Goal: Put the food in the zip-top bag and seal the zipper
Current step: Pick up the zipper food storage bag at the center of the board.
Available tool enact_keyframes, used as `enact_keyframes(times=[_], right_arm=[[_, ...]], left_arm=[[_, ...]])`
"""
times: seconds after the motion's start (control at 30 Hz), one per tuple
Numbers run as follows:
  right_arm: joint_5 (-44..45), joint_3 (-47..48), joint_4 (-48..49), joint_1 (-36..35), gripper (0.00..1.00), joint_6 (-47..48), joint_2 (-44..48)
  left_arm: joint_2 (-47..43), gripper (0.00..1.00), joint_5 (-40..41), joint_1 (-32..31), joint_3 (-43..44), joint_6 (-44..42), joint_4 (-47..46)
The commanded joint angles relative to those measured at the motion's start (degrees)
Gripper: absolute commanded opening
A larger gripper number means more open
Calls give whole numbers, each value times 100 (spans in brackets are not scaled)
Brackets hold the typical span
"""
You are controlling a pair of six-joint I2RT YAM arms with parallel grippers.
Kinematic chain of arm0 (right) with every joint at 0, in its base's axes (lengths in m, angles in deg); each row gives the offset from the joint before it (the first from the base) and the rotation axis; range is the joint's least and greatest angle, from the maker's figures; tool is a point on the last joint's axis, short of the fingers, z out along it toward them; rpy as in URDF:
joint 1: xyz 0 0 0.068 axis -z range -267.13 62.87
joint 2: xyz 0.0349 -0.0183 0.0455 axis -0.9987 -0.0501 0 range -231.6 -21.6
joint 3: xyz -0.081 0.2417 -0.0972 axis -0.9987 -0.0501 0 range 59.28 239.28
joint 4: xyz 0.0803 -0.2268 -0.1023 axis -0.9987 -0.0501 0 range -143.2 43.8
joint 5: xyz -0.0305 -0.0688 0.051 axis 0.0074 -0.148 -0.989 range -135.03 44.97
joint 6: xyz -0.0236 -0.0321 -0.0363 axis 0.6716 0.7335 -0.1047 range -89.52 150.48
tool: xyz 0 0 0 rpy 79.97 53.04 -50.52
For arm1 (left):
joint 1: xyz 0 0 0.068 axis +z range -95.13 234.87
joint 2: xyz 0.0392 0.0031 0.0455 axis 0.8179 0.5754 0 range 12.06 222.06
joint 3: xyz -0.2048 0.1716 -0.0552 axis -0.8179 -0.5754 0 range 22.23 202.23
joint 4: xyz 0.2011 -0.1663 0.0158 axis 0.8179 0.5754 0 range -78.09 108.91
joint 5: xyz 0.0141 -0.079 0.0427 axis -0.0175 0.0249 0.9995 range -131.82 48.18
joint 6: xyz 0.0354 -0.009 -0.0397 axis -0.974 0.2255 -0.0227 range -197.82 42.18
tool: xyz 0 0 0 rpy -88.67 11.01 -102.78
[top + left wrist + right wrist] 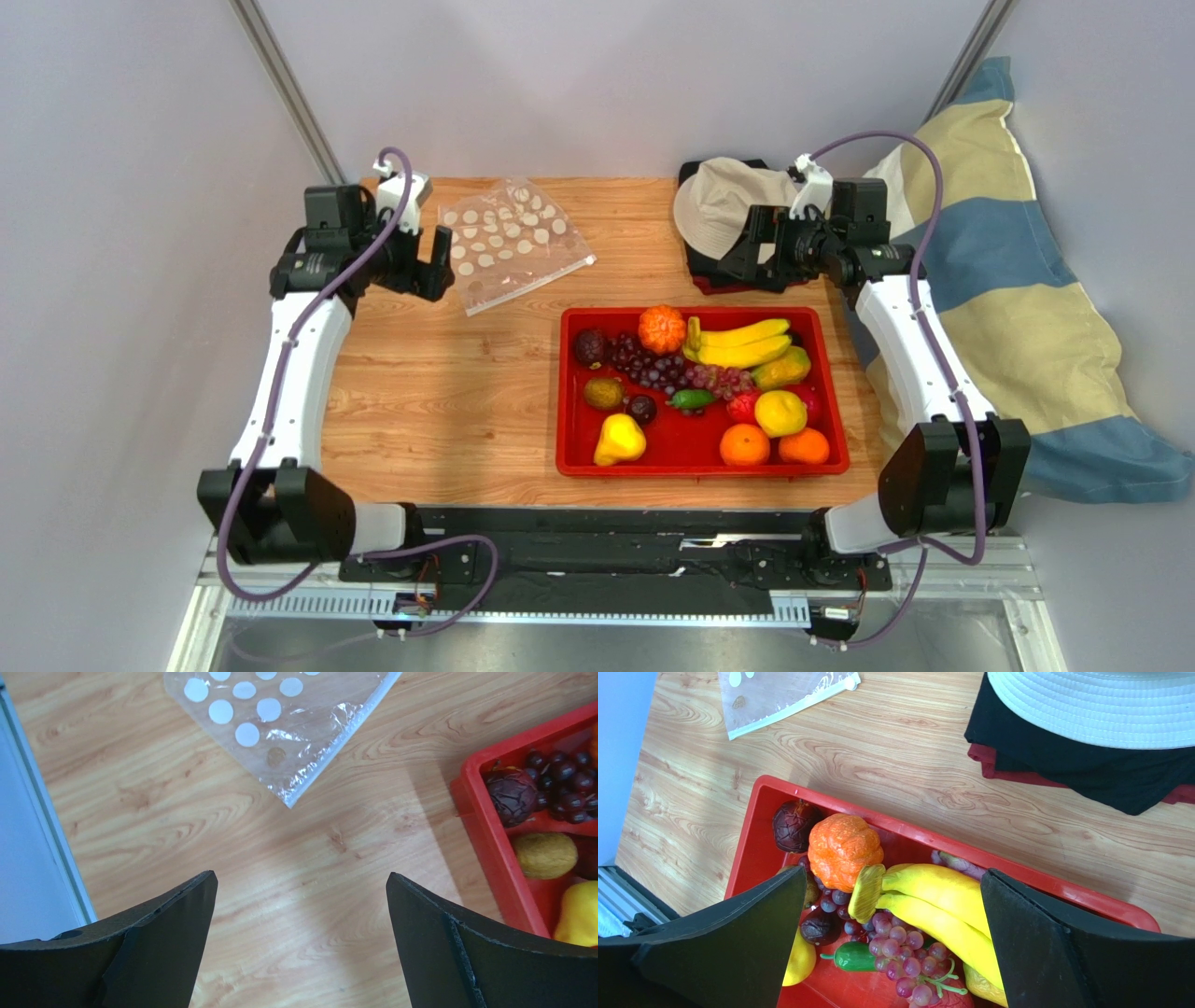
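The zip-top bag (pixel 512 241) lies flat and empty on the wooden table at the back left, clear with white dots. Its near corner (pixel 281 721) shows in the left wrist view, and one edge (pixel 780 693) in the right wrist view. I cannot tell which edge carries the zipper. The food fills a red tray (pixel 572 462): a banana bunch (pixel 741 340), a bumpy orange fruit (pixel 842 850), grapes (pixel 913 952), a yellow pear (pixel 619 441). My left gripper (pixel 300 876) hangs open above bare wood beside the bag. My right gripper (pixel 894 872) hangs open above the tray's back part, holding nothing.
A white hat (pixel 723 203) rests on folded black and dark red cloth (pixel 1081 763) behind the tray. A striped pillow (pixel 1010 280) lies off the table's right side. The table's left edge (pixel 42 812) is close to the left gripper.
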Motion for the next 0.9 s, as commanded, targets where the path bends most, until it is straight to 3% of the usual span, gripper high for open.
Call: enact_keyframes(times=[0.0,0.17,0.4,0.87], right_arm=[[93,261,131,43,100,138,175],[6,218,183,61,100,209,183],[-65,191,192,61,100,305,236],[-82,358,139,52,100,446,-19]], left_arm=[[935,99,-190,-213,478,-874,-374],[2290,99,171,-792,1278,-1333,-408],[4293,99,469,-1030,2621,-1280,-312],[6326,94,971,-1268,4698,-1280,417]])
